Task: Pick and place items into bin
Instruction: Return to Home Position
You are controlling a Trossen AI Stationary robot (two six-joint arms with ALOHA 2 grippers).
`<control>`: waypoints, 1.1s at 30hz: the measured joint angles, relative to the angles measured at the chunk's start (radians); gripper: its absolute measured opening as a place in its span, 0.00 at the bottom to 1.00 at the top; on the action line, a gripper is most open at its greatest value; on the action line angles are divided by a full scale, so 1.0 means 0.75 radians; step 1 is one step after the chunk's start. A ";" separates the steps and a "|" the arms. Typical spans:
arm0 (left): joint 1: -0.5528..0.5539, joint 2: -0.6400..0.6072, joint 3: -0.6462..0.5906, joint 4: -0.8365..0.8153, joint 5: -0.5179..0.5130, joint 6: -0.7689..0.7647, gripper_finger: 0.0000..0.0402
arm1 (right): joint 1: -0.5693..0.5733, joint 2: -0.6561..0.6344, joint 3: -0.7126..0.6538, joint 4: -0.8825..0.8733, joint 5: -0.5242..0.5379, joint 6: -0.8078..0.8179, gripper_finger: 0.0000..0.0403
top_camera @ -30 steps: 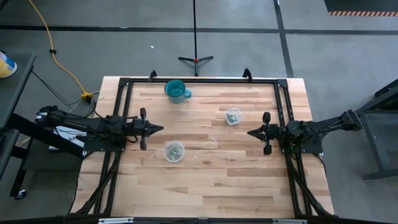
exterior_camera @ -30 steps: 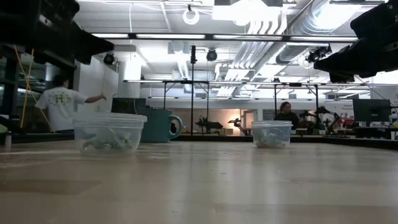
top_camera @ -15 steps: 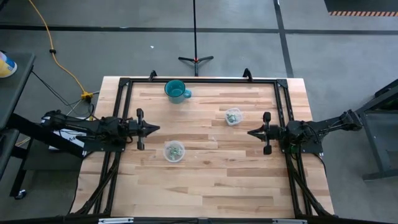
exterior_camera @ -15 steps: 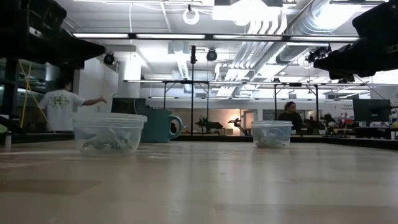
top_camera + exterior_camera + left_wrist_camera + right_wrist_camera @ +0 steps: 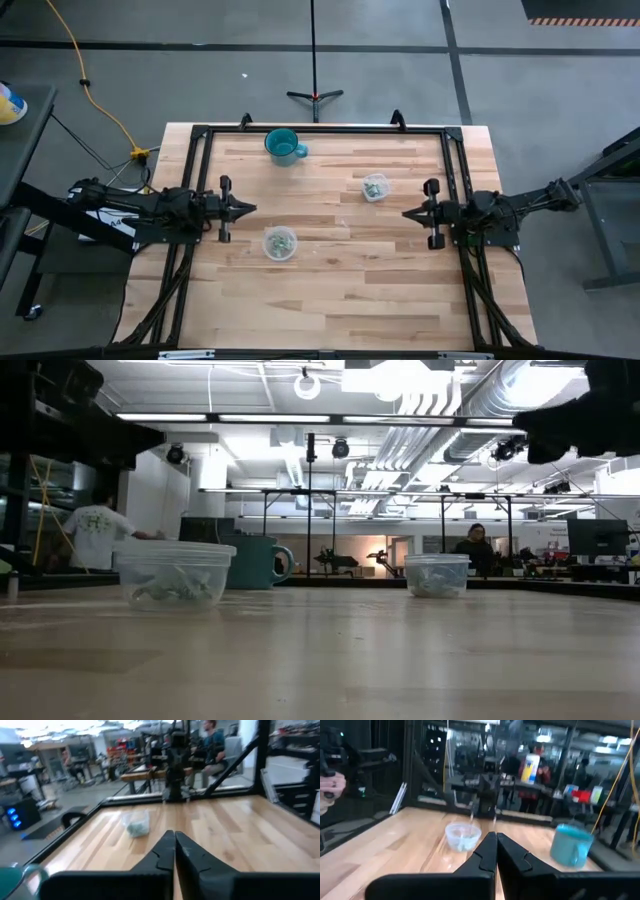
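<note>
Two clear plastic containers stand on their bases on the wooden table, each with tiny pale green-grey pieces inside: one toward the near left (image 5: 279, 243) (image 5: 175, 573) (image 5: 463, 836), one toward the far right (image 5: 375, 187) (image 5: 437, 574) (image 5: 136, 823). My left gripper (image 5: 253, 208) (image 5: 174, 834) hovers at the table's left side, fingers shut and empty, pointing right. My right gripper (image 5: 405, 213) (image 5: 496, 836) hovers at the right side, shut and empty, pointing left. Both are well apart from the containers.
A teal mug (image 5: 284, 146) (image 5: 255, 562) (image 5: 570, 845) stands near the table's far edge. A black frame (image 5: 320, 129) runs around the tabletop. Bare wood lies between the two grippers. People show in the room beyond the table.
My left gripper has drawn back a little toward the table's left edge, staying shut. My right gripper has pulled back slightly toward the right edge. The containers and the mug have kept still.
</note>
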 joint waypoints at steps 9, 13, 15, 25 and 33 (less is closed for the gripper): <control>0.001 -0.015 -0.001 -0.013 0.028 -0.005 0.05 | 0.000 -0.015 -0.002 0.082 -0.120 0.013 0.00; 0.001 -0.018 -0.001 -0.012 0.068 -0.014 0.09 | 0.000 -0.015 -0.002 0.063 -0.083 0.011 0.00; 0.001 -0.018 -0.001 -0.031 0.062 -0.032 0.14 | 0.000 -0.014 -0.002 0.020 -0.085 0.035 0.00; 0.001 -0.017 -0.002 -0.060 0.091 -0.041 0.05 | -0.001 -0.014 -0.002 -0.084 0.261 0.215 0.00; 0.001 -0.093 -0.002 -0.079 0.006 -0.043 0.14 | -0.001 -0.014 -0.003 -0.083 0.254 0.224 0.00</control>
